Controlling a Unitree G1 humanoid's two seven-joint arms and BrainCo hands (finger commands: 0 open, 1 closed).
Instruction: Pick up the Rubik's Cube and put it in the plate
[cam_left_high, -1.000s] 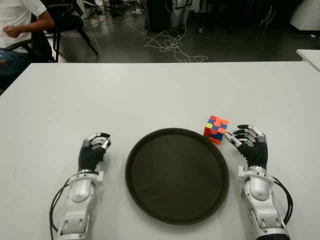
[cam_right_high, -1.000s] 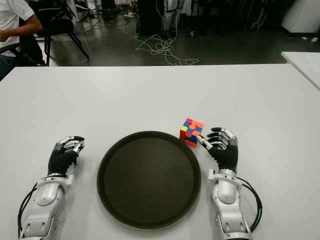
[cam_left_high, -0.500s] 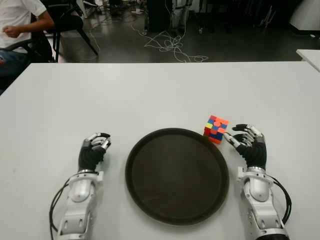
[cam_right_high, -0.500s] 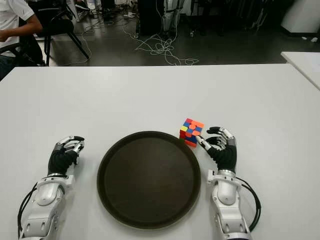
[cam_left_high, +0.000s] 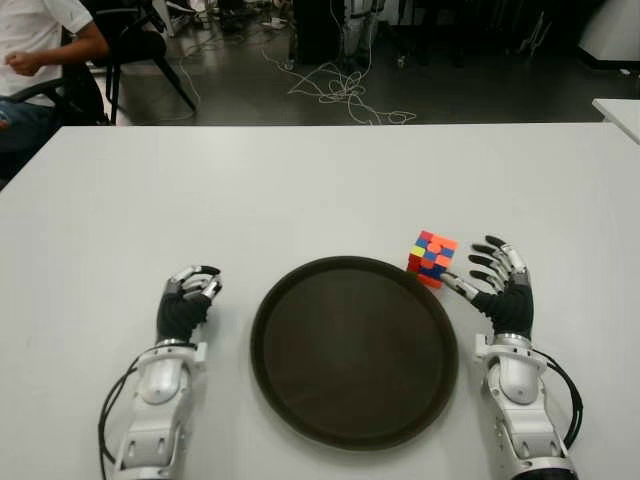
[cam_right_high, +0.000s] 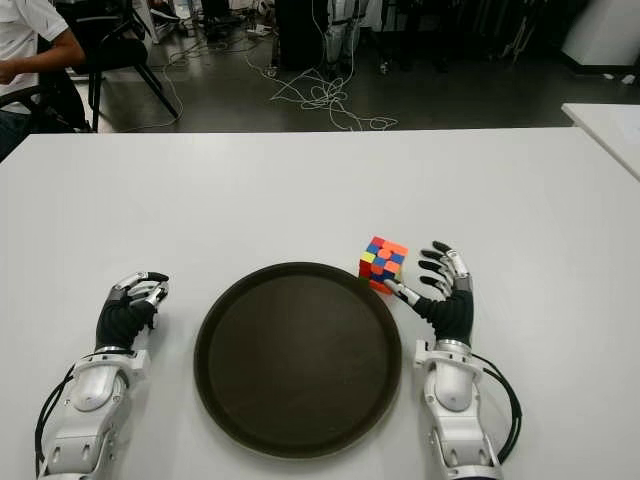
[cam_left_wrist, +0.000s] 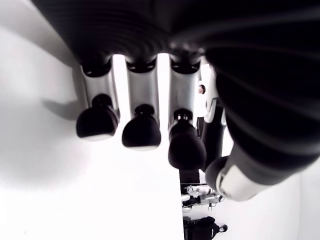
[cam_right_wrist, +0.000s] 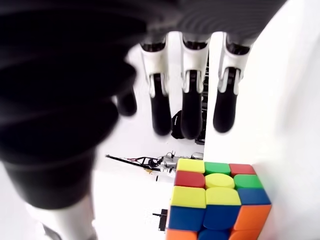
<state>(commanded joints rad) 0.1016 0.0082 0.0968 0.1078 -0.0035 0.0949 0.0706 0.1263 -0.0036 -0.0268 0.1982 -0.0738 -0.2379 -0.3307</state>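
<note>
From the head camera I see the cube (cam_left_high: 431, 258) sitting on the white table (cam_left_high: 300, 190), just off the far right rim of the dark round plate (cam_left_high: 290, 300) — touching the rim or a hair outside it, I cannot tell which. It is not in the plate and nothing holds it.

My right hand (cam_left_high: 497, 285) is beside the cube on its right, fingers (cam_right_wrist: 190, 107) spread and extended, grasping nothing. The thumb reaches toward the cube's near lower edge; whether it touches I cannot tell. In the right wrist view the three straight fingers hang above the cube with a clear gap, and the cube's yellow, green, red, blue and orange tiles face the camera.

My left hand (cam_left_high: 186, 302) shows on the left side of the plate, a little apart from its rim, fingers (cam_left_wrist: 141, 130) curled loosely inward and holding nothing — the left wrist view shows only bare table under the fingertips.

At the far left, beyond the table, a person (cam_left_high: 40, 45) in a white shirt sits on a chair (cam_left_high: 140, 45), and cables (cam_left_high: 340, 90) lie tangled on the floor.
</note>
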